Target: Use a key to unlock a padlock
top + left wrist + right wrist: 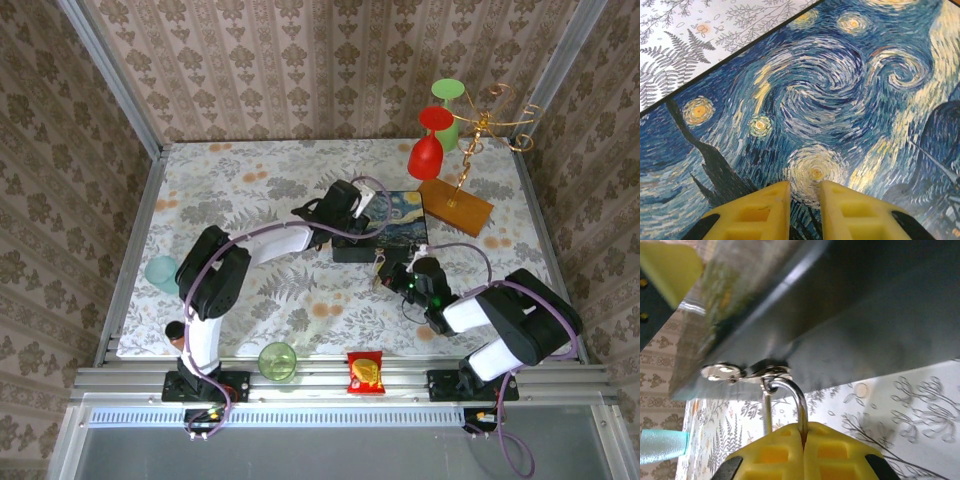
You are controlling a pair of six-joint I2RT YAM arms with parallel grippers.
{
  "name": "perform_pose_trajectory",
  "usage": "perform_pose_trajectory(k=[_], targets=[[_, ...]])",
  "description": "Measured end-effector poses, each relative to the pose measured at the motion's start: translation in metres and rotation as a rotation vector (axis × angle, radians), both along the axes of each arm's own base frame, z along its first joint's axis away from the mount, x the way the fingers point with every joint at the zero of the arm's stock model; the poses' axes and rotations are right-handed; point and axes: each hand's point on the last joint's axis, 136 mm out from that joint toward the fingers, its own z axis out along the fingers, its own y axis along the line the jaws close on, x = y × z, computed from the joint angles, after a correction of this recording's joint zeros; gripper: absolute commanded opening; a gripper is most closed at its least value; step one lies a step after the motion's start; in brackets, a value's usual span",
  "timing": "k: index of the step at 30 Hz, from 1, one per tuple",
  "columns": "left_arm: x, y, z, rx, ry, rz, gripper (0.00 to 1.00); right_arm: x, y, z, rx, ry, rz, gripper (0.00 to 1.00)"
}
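One padlock point(799, 401) pinched in right gripper point(803, 436).

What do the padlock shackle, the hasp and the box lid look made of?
The padlock shackle looks like polished steel: silvery, with a sharp highlight along its bend. The hasp seems to be thin stamped metal, mirror-bright. The box lid carries a flat printed painting of swirls; what lies beneath, wood or board, I cannot tell.

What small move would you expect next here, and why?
Probably a gentle tug by the right end effector: it is shut on the padlock, which hooks through the box's clasp, while the left end effector sits over the lid.
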Motion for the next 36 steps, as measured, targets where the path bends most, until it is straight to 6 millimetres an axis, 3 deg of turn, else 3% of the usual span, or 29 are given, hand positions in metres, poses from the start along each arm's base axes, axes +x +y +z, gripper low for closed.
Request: perform_pose_trajectory(k=[23,36], targets=[[-0.007,-0.001,-0.002,-0.107,-0.051,0.034,0.14,-0.003,-0.011,0.003,0.076,0.039,-0.306,0.00],[-0.012,-0.002,-0.002,-0.143,-0.053,0.016,0.11,-0.005,-0.033,0.016,0.052,0.068,-0.445,0.00]])
